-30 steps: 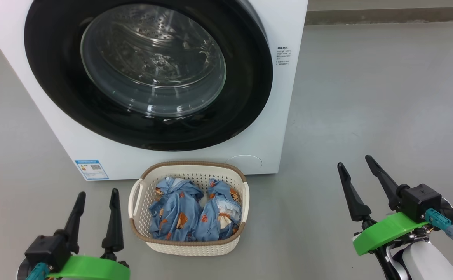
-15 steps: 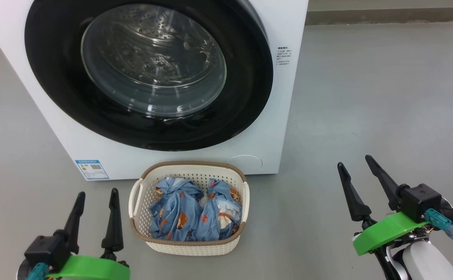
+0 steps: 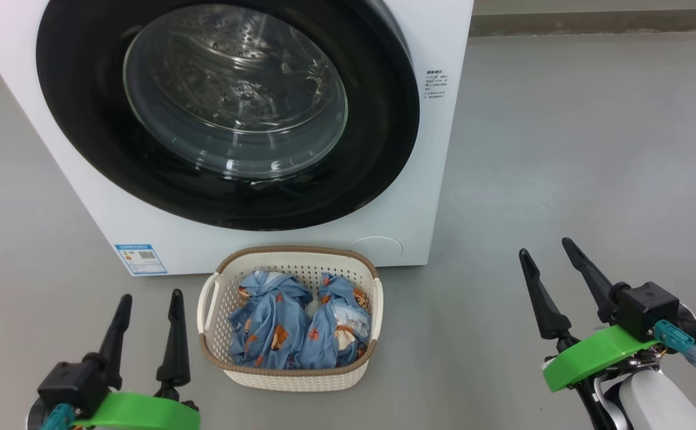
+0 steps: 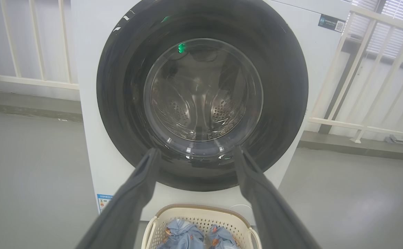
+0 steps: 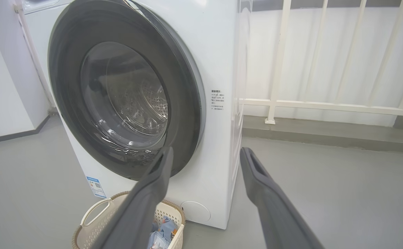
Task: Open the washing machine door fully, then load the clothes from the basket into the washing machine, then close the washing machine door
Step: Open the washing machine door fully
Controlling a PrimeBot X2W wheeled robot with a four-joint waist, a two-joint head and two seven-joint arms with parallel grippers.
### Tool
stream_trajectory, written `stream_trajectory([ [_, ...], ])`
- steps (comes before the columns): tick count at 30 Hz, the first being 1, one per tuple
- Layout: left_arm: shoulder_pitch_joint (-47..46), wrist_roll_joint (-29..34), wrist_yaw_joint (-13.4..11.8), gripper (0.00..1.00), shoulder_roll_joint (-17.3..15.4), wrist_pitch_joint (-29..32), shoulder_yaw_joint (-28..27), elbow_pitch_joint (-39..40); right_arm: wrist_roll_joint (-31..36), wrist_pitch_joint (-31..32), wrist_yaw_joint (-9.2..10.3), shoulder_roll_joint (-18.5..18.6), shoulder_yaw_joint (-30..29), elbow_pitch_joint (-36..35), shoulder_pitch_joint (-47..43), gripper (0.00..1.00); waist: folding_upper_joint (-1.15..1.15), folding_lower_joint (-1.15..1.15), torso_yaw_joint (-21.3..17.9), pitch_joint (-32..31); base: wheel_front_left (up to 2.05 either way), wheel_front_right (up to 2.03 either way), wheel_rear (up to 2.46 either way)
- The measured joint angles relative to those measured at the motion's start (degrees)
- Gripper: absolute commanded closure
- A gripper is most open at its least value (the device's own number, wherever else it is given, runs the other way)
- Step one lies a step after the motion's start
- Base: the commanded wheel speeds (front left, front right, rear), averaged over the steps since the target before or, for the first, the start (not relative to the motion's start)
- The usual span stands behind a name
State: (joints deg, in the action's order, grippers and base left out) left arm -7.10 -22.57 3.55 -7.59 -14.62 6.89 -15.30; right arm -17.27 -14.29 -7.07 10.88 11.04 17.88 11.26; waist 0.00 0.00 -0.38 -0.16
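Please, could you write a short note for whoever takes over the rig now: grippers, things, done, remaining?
Left gripper: open, empty, left of the small cream perforated plastic basket.
Right gripper: open, empty, above the grey floor at right.
Large round glossy black door with clear glass bowl: covers the big white washing machine's drum, not swung open.
Two blue printed garments: in that basket, on the floor before the machine.
Done: nothing. Left: open door fully, load garments, close door.
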Motion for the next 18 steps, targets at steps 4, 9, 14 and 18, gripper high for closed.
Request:
stream_trajectory([
  [4, 0.0, 0.0, 0.0, 0.0, 0.0, 0.0, 0.0, 0.1, 0.0, 0.0, 0.0, 0.0, -0.2, 0.0, 0.0, 0.0, 0.0, 0.0, 0.0, 0.1, 0.0, 0.0, 0.0],
  [9, 0.0, 0.0, 0.0, 0.0, 0.0, 0.0, 0.0, 0.2, 0.0, 0.0, 0.0, 0.0, -0.4, -0.2, 0.0, 0.0, 0.0, 0.0, 0.1, 0.2, 0.0, 0.0, 0.0],
  [14, 0.0, 0.0, 0.5, 0.0, 0.0, 0.0, 0.0, 0.7, 0.0, 0.0, 0.0, 0.1, -0.6, -0.6, 0.0, 0.0, 0.0, 0.0, 0.1, 0.4, 0.0, 0.0, 0.0],
  [18, 0.0, 0.0, 0.5, 0.0, 0.0, 0.0, -0.2, 1.1, 0.0, 0.0, 0.0, 0.4, -1.0, -0.9, 0.0, 0.02, 0.0, 0.0, 0.2, 1.0, 0.0, 0.0, 0.0],
])
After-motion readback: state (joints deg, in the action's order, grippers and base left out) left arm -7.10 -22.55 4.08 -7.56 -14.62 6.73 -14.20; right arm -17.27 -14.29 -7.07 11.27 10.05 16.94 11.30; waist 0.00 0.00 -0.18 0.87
